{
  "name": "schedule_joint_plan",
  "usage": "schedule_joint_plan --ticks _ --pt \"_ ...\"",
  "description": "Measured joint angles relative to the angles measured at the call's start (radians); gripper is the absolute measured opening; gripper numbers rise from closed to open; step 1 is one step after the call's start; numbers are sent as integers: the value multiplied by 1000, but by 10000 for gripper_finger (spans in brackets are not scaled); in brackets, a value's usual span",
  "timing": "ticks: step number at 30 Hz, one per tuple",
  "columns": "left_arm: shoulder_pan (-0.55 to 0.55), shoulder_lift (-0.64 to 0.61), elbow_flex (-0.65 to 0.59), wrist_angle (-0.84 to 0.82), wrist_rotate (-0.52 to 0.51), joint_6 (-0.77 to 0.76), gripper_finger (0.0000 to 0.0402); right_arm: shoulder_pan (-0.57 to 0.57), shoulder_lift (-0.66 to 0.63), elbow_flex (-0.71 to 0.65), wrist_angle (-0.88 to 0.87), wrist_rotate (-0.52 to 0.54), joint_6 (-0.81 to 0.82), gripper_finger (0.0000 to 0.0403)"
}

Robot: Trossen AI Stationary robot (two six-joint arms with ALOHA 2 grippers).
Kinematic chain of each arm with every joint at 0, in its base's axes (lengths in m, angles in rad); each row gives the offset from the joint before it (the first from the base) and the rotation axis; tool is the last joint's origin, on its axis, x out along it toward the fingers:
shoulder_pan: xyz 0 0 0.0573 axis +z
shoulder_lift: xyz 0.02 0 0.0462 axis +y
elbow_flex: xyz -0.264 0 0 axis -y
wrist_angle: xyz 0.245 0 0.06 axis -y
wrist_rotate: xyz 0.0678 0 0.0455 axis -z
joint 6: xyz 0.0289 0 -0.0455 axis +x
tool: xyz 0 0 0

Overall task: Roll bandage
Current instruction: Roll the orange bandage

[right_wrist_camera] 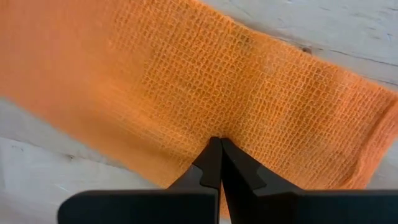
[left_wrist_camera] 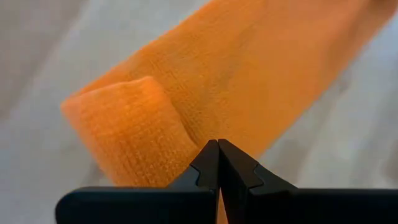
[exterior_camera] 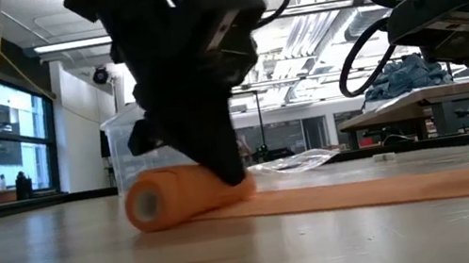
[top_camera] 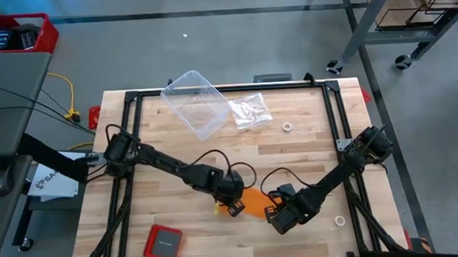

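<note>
The bandage [exterior_camera: 340, 194] runs off the low view's edge; left arm hides its roll's far end

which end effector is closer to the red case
Left. The left end effector sits at the bandage near the table's middle, a short way right of the red case. The right end effector is farther right, at the bandage's right end.

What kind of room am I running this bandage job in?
Likely a robotics lab or workshop: a butcher-block wooden table ringed by a black metal frame, a bare concrete floor with a wheeled rack, and exposed ceiling ducts.
</note>
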Motion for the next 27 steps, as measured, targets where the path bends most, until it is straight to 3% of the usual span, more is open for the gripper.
schedule_joint_plan --ticks 11,18,21,27 --pt "74 -147 -26 -313 -219 145 0 4 0 0 -1 3 0 0" --pt "118 -251 -189 -306 -189 96 0 45 0 0 -13 10 45 0" --pt "122 -314 -239 -234 -149 66 0 66 0 0 -14 3 79 0" --pt "64 -367 -261 150 -48 14 0 71 0 1 -15 -9 97 0"
